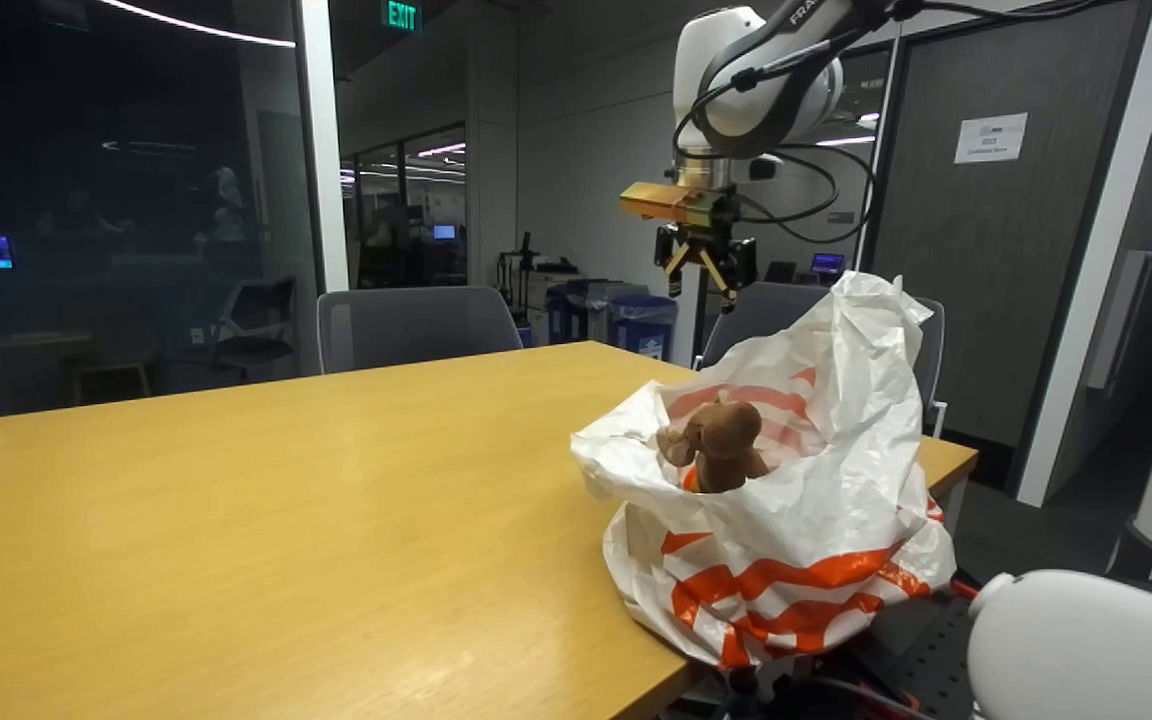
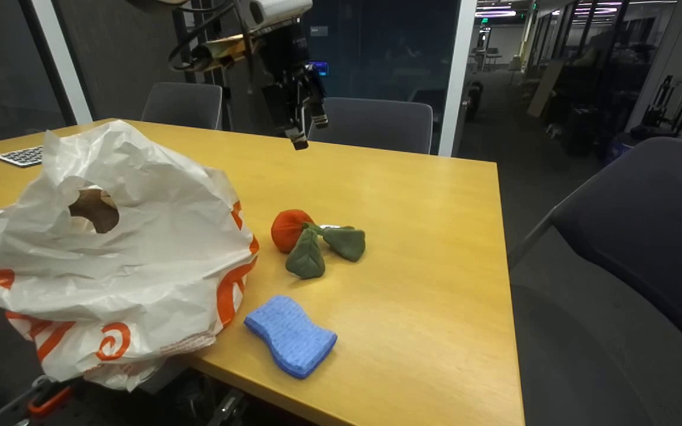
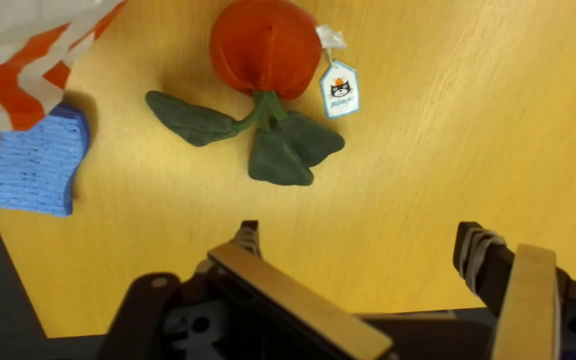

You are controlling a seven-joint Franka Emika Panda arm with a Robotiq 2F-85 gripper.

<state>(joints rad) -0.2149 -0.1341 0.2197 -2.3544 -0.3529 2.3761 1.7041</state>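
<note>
The arm point(image 1: 766, 95) is rounded, white and dark grey, with the letters point(image 1: 805, 12) "FRA" and looping black cables point(image 1: 872, 190). Below a metallic collar point(image 1: 704, 173) is an angular gold housing point(image 1: 671, 203). The gripper point(image 3: 358, 227) is black; pale bands point(image 3: 475, 255) wrap its fingers point(image 3: 495, 272), and straight tan bars point(image 3: 298, 300) run beside grey plates point(image 3: 180, 322) with round dark holes point(image 3: 200, 324).

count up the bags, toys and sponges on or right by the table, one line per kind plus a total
Bags: 1, a white bag with orange print
Toys: 2, the leafy orange-red toy and the brown toy inside the bag
Sponges: 1, the blue sponge
Total: 4 in view; anything deeper in the bag is hidden
</note>
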